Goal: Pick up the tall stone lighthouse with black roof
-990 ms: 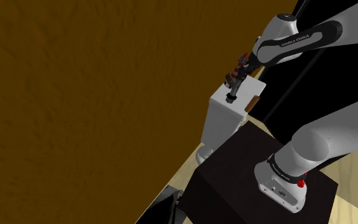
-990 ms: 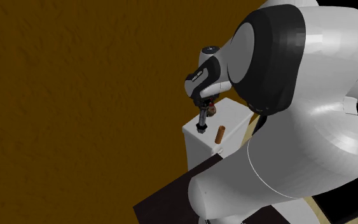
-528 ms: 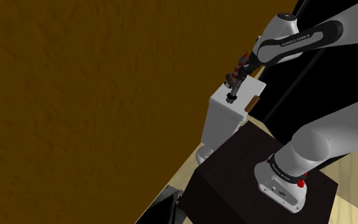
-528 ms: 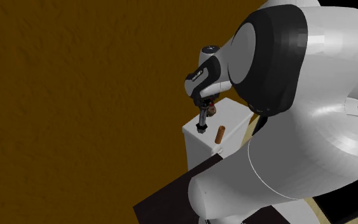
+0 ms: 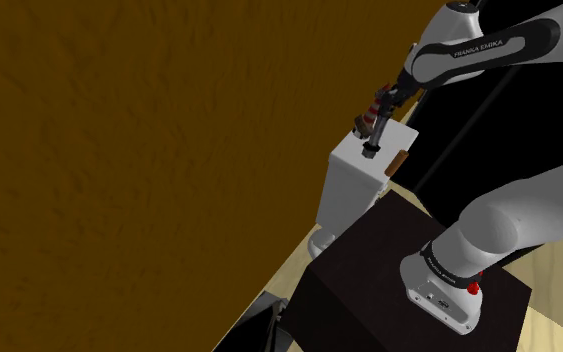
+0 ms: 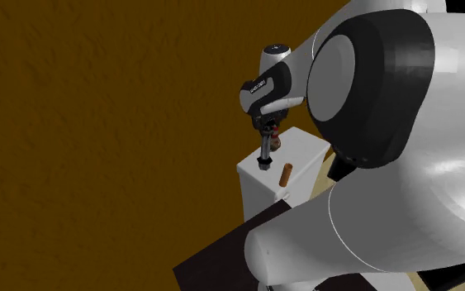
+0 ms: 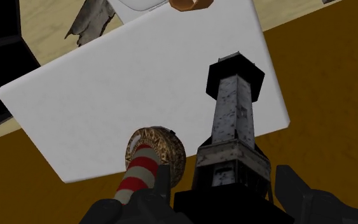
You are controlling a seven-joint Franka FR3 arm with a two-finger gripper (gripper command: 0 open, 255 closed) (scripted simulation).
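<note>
Brown wall (image 5: 119, 150) takes up most of the shoulder view's left. Black area behind the arm.

White arm (image 5: 529, 200) rises from the dark stand (image 5: 369, 270) and reaches up and left over a white block (image 5: 354, 185). The block stands on a pale wooden floor (image 5: 559, 310), just beyond the stand.

Gripper (image 7: 225, 191) hangs above the block's flat top, pointing down at it. We note its fingers (image 7: 298, 191) pressed against either side of the stone lighthouse (image 7: 233, 121). One black end is clamped between them. The grey mottled tower runs away from the hand, and the other black end is over the white top. We cannot tell whether that end touches the surface.

A red-and-white striped lighthouse (image 7: 139, 175) stands just beside the clamped one, with its round brown base on the block.

A small brown cylinder (image 5: 397, 162) sits at the block's edge on the shoulder view's right, apart from both.
</note>
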